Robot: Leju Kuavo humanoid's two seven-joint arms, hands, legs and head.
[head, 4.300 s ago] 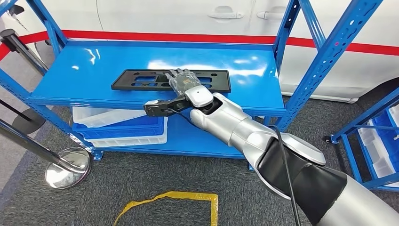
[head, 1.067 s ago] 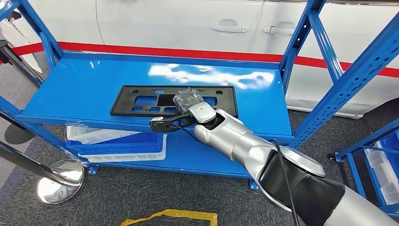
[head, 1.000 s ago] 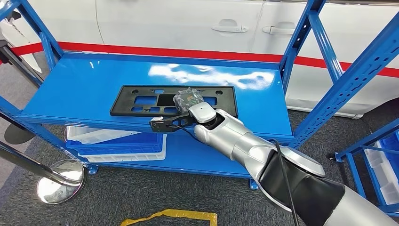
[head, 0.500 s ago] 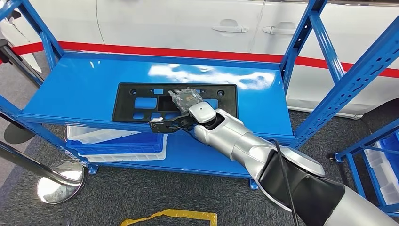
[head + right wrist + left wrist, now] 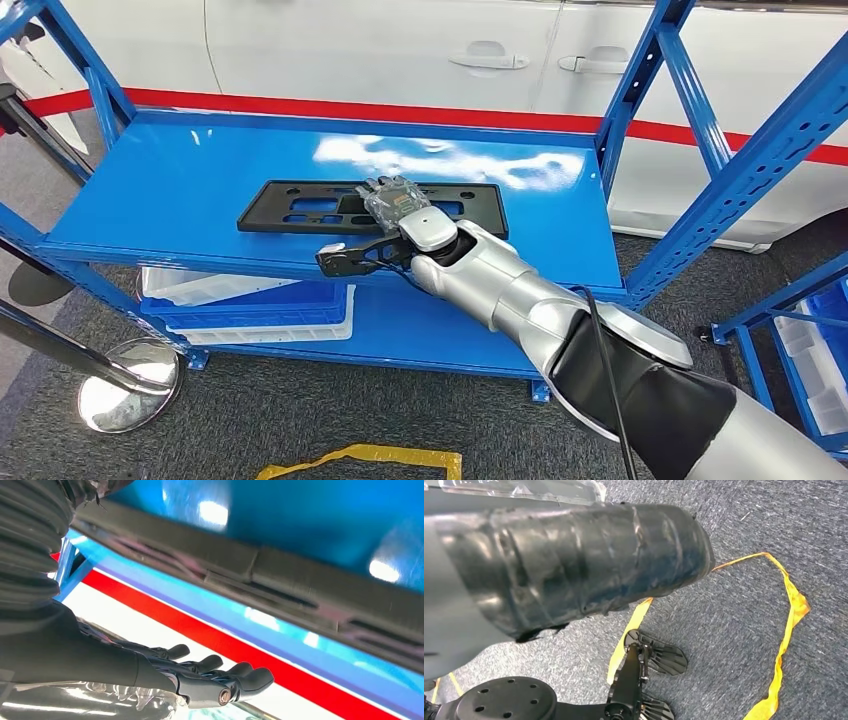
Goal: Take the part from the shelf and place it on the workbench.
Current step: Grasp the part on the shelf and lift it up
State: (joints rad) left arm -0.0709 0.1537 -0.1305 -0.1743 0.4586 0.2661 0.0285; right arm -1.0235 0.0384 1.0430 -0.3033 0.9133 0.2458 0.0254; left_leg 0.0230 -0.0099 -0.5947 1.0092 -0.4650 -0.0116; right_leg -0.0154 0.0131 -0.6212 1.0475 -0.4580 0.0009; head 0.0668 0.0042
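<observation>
The part, a long flat black plate (image 5: 300, 208) with cut-outs, lies on the top board of the blue shelf (image 5: 170, 180). My right hand (image 5: 392, 200) reaches over the middle of the plate's near edge. In the right wrist view its dark fingers (image 5: 220, 677) stretch out straight, with a gap between them and the plate (image 5: 280, 575). Nothing is in the hand. In the left wrist view my left hand's dark cover (image 5: 574, 565) hangs over grey carpet, and its fingers are hidden.
Blue uprights (image 5: 640, 100) frame the shelf at the right. White and blue bins (image 5: 250, 295) sit on the lower board. A chrome stanchion base (image 5: 120, 385) and yellow floor tape (image 5: 360, 460) lie in front. A white car stands behind; another rack (image 5: 800, 320) is at the right.
Half a second ago the plate stood tilted up toward me; now it lies flatter. My right hand has shifted slightly farther over it. The view moved after the oldest frame.
</observation>
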